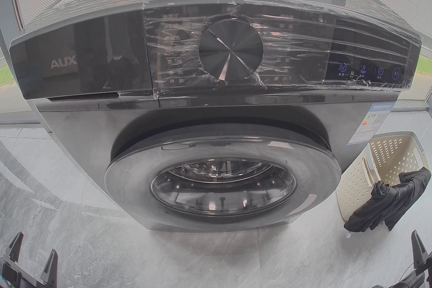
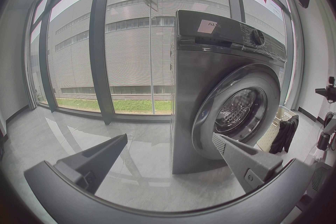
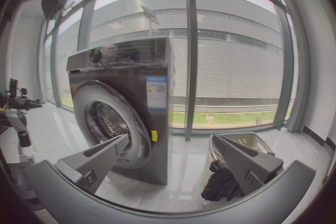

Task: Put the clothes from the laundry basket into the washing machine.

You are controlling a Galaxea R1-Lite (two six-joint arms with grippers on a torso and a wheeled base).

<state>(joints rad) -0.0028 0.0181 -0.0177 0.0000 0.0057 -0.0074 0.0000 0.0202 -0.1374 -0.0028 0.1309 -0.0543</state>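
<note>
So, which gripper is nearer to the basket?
Right. The right gripper sits close before the basket; the left gripper sits far across, before the other side of the washer.

Grey, marbled floor tiles (image 1: 90, 194) spread under and ahead of the left gripper (image 2: 169, 135), shining with daylight. Beyond it, well off, a tall window wall (image 2: 98, 42) with dark frames runs across the room, looking onto a grass strip (image 2: 140, 105) and a grey slatted building (image 2: 133, 49). Off to the outer side of the right gripper (image 3: 170, 136) stands a plain white wall (image 3: 316, 70) with a dark skirting (image 3: 316, 134) along its foot.
</note>
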